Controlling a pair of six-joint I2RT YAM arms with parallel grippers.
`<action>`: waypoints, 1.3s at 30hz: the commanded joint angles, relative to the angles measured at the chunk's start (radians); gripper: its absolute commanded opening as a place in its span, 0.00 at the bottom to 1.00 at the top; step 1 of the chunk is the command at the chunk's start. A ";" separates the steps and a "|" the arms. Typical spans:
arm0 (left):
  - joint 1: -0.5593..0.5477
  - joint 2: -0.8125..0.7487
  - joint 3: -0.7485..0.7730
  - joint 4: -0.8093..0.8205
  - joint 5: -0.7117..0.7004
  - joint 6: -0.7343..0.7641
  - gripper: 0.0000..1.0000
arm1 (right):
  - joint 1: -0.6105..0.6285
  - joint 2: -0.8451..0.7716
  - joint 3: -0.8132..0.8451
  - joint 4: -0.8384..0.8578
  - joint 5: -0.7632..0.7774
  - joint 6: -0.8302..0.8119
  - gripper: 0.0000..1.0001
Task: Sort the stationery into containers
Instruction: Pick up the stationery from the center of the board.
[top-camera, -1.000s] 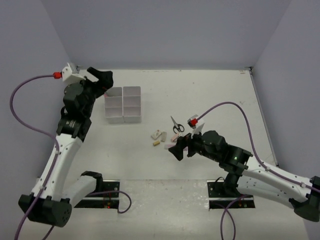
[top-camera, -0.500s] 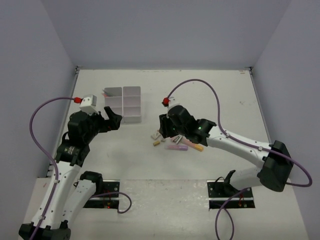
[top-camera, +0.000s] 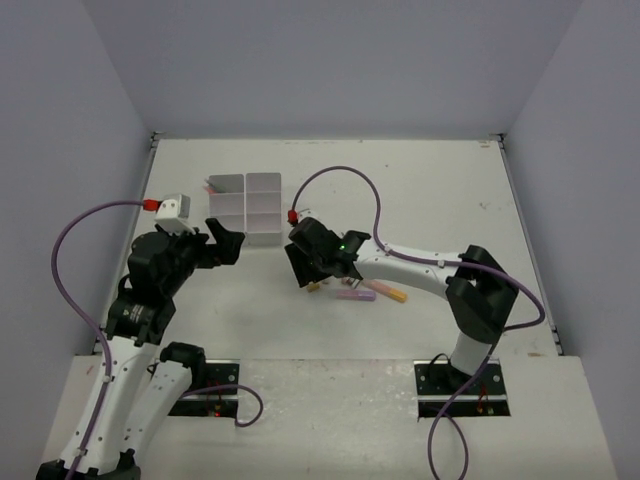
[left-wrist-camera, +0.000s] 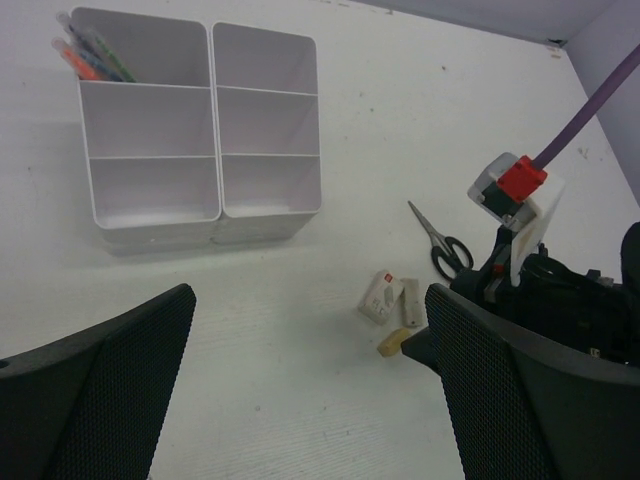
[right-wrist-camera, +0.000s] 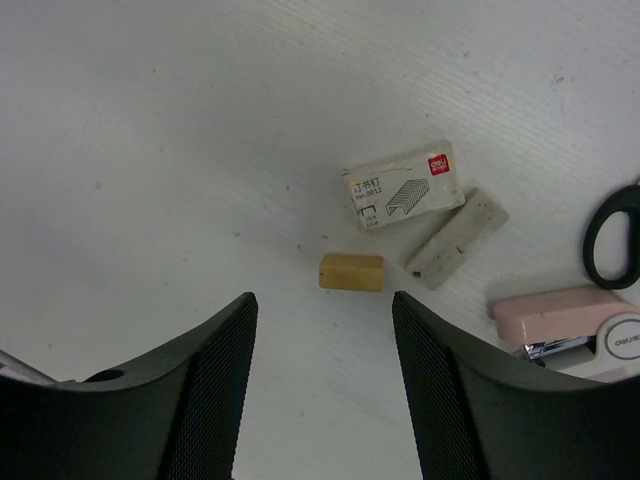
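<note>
The white six-compartment tray (top-camera: 245, 208) stands far left; it also shows in the left wrist view (left-wrist-camera: 205, 130), with several pens (left-wrist-camera: 90, 55) in its far-left compartment. A yellow eraser (right-wrist-camera: 351, 271), a white staple box (right-wrist-camera: 404, 185) and a grey-white eraser (right-wrist-camera: 456, 239) lie together mid-table. My right gripper (right-wrist-camera: 322, 310) is open and empty, hovering just short of the yellow eraser. Black-handled scissors (left-wrist-camera: 445, 240) lie beyond them. A purple marker (top-camera: 352, 296) and an orange marker (top-camera: 392, 293) lie beside my right arm. My left gripper (top-camera: 228, 243) is open and empty, near the tray's front.
A pink stapler (right-wrist-camera: 570, 318) lies right of the erasers, next to the scissors handle (right-wrist-camera: 612, 240). The right arm's link stretches over the table's middle. Walls close the table at the back and sides.
My right gripper has swung left from the near middle to above the erasers. My left gripper has drawn back from above the tray's far-left corner to in front of it.
</note>
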 joint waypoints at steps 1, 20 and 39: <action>-0.013 0.007 -0.002 0.015 0.025 0.034 1.00 | 0.002 0.047 0.035 -0.023 0.013 0.020 0.60; -0.018 0.035 -0.001 0.016 0.036 0.037 1.00 | 0.028 0.148 0.053 -0.025 0.029 0.001 0.11; 0.014 -0.222 0.023 -0.069 -0.317 -0.054 1.00 | -0.085 0.243 0.764 0.035 0.201 -0.031 0.13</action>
